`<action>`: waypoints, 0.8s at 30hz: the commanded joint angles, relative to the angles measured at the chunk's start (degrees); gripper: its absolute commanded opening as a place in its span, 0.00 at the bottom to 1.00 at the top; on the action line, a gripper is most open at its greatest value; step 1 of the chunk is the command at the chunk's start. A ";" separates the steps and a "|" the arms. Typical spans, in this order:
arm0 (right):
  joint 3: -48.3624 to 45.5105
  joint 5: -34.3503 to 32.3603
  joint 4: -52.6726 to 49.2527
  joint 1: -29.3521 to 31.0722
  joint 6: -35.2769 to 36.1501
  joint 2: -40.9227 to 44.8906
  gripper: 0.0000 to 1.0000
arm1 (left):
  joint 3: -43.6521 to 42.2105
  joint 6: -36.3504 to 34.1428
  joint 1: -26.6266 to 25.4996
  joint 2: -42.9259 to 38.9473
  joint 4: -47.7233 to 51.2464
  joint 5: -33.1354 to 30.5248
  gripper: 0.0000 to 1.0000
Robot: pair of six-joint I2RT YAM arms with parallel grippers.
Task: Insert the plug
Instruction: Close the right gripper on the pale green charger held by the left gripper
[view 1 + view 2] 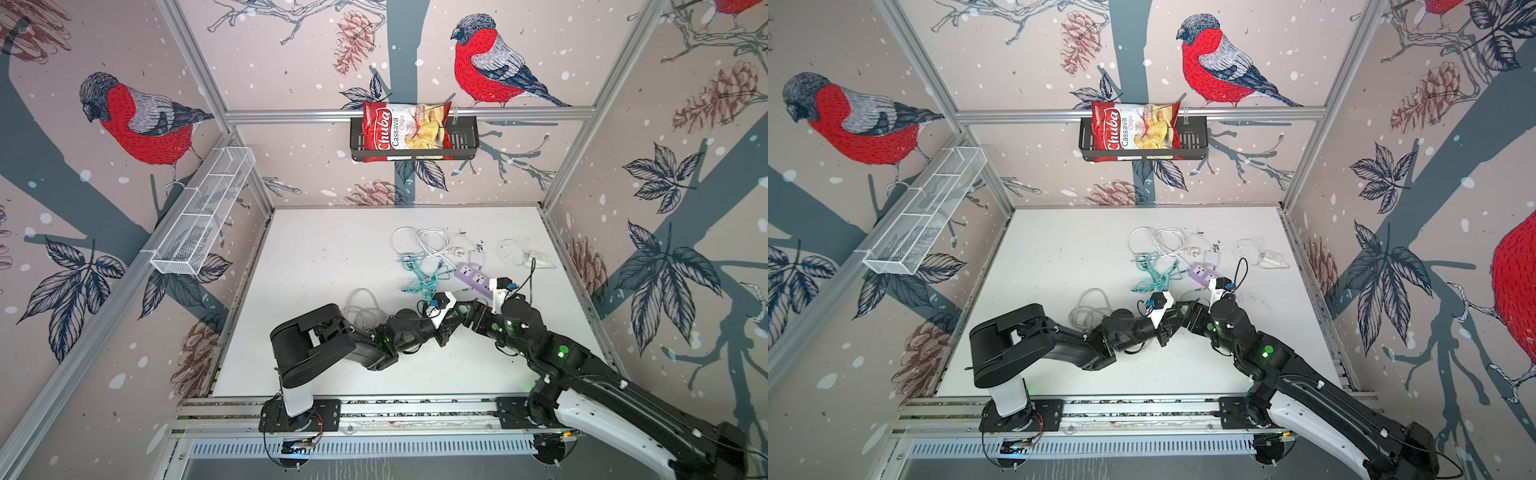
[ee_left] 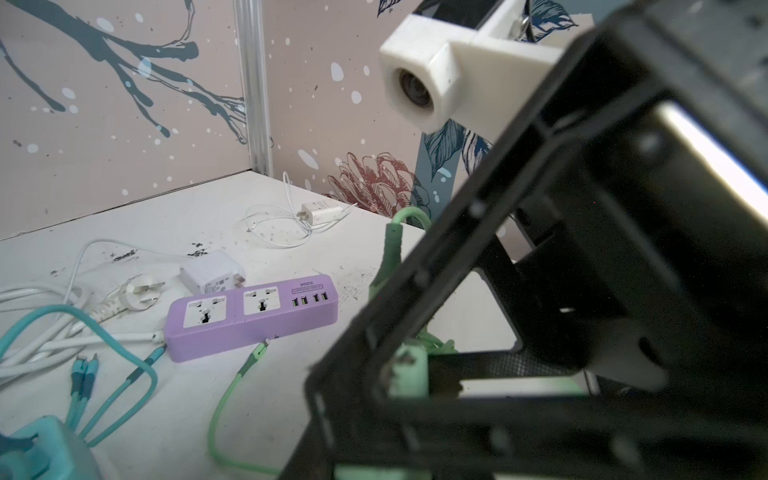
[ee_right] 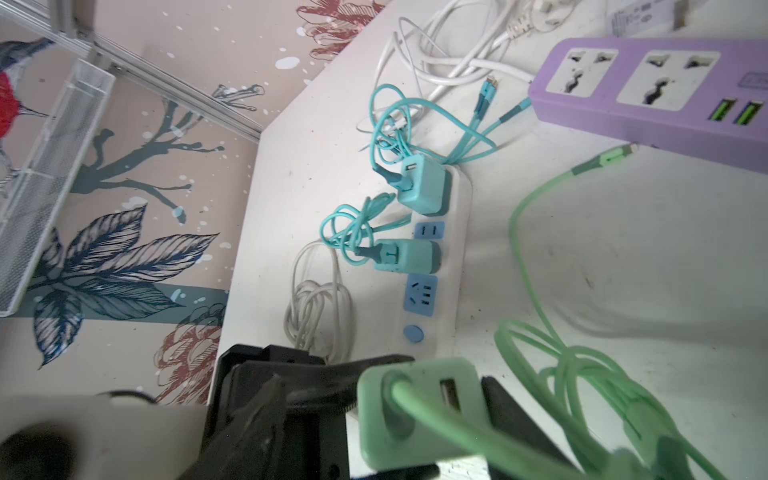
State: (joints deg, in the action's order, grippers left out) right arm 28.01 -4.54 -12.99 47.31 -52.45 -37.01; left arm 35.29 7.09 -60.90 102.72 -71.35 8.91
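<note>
The plug [image 3: 419,411] is a pale green charger block with a green cable [image 3: 536,266] coming out of it. The plug [image 2: 409,370] also shows through black gripper parts in the left wrist view. Both grippers meet over the middle of the table: the left gripper [image 1: 452,321] is shut on the plug, and the right gripper [image 1: 464,314] is open with its fingers beside it. In both top views the plug is hidden between them. A white power strip [image 3: 432,266] with blue sockets holds two teal chargers, and one socket [image 3: 422,297] is free.
A purple power strip [image 2: 249,320] lies just beyond the grippers, with the green cable's loose connector [image 2: 262,347] against it. White chargers and cables [image 1: 428,245], teal cables [image 1: 419,276] and a grey cable coil [image 1: 361,307] lie around. A chip bag [image 1: 405,131] sits in the wall basket.
</note>
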 commanded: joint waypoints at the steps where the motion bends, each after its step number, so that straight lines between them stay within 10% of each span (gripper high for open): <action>1: 1.53 2.76 1.76 -1.16 4.98 3.16 0.74 | -0.39 1.05 3.67 -1.57 1.40 12.28 0.00; 14: 1.61 19.13 1.58 -3.45 18.66 1.87 0.45 | 6.66 -10.05 15.02 -11.44 33.57 39.20 0.00; 24: 0.16 23.49 5.36 -2.19 23.03 1.71 0.35 | 11.92 -10.34 20.47 -11.40 39.45 53.65 0.00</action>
State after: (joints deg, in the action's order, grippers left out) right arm 28.45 16.36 -10.83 44.71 -31.88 -35.00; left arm 46.02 -1.91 -40.64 91.64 -34.15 56.03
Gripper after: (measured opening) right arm 0.349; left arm 0.300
